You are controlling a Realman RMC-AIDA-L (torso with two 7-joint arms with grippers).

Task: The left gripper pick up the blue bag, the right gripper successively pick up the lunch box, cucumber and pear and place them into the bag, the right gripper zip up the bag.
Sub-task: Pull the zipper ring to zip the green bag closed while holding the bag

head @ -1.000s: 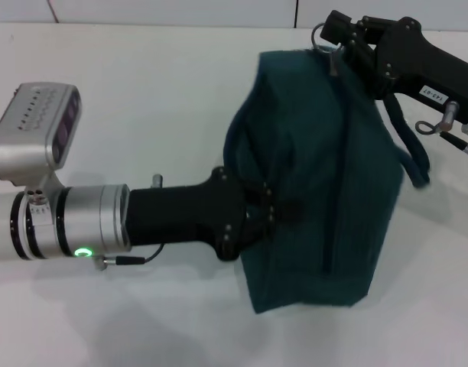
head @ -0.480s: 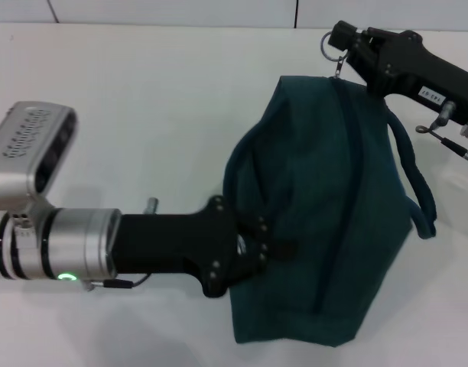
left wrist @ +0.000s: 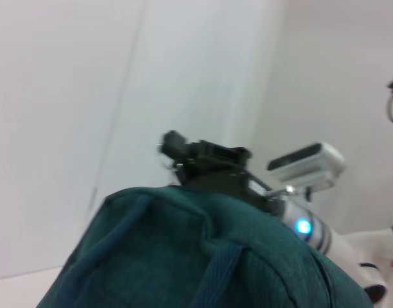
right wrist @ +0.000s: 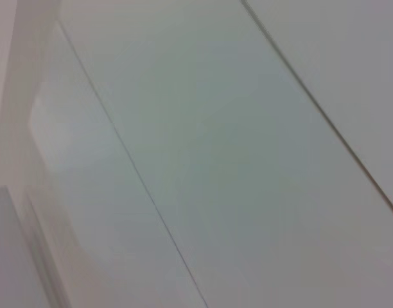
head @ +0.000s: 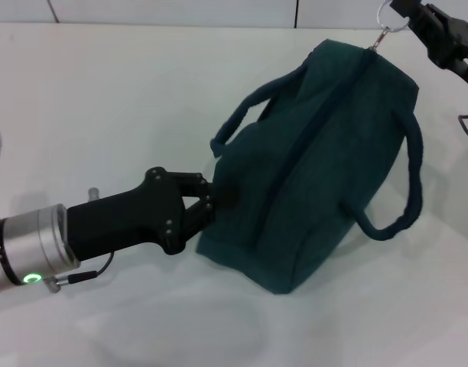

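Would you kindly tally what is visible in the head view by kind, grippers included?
Bags: 1, the blue bag
Bag handles: 2
Zipper ring pulls: 1, the metal ring
Grippers: 2, the left gripper and the right gripper
Total: 6

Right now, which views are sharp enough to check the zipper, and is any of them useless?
Head view: evenly lit, sharp; the bag, its ring pull at the right tool and the left tool read clearly. Left wrist view: soft and blurred. Right wrist view: only pale wall, nothing of use.
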